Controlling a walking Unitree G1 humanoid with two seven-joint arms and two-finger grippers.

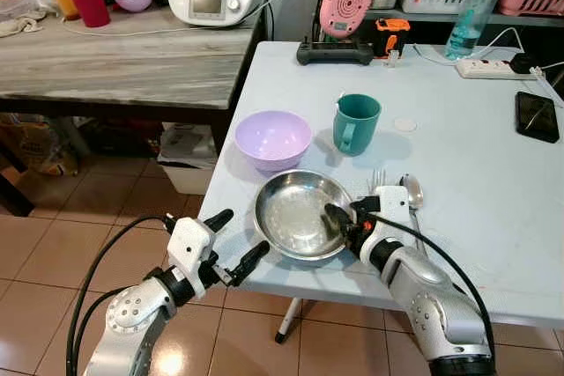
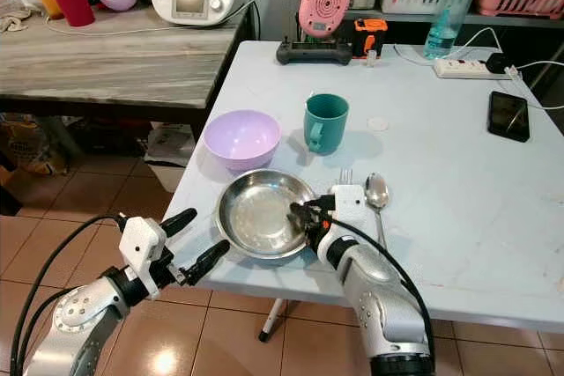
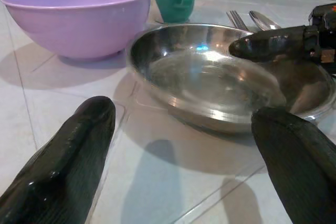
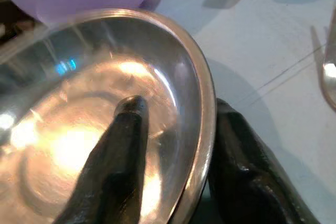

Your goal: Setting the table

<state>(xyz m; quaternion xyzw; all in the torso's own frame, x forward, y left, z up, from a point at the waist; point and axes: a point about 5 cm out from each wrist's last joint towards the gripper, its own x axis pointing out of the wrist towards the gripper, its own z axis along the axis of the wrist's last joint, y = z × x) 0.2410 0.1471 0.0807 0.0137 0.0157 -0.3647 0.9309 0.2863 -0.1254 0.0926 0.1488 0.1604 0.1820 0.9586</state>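
A shallow steel plate (image 1: 295, 213) lies at the front edge of the pale blue table (image 1: 476, 182). My right gripper (image 1: 339, 222) is shut on the steel plate's right rim, one finger (image 4: 126, 129) inside the dish and the other (image 4: 236, 156) outside. Behind the plate stand a purple bowl (image 1: 272, 138) and a teal mug (image 1: 356, 123). To the plate's right lie a fork (image 1: 378, 179) and a spoon (image 1: 412, 191). My left gripper (image 1: 240, 233) hangs open over the table's front left corner, pointing at the plate (image 3: 210, 82).
A black phone (image 1: 537, 116), a power strip (image 1: 489, 69), a water bottle (image 1: 467, 15) and a pink device (image 1: 345, 4) sit toward the table's back. A grey counter (image 1: 115, 59) with kitchen items stands to the left. Tiled floor (image 1: 53, 244) lies below.
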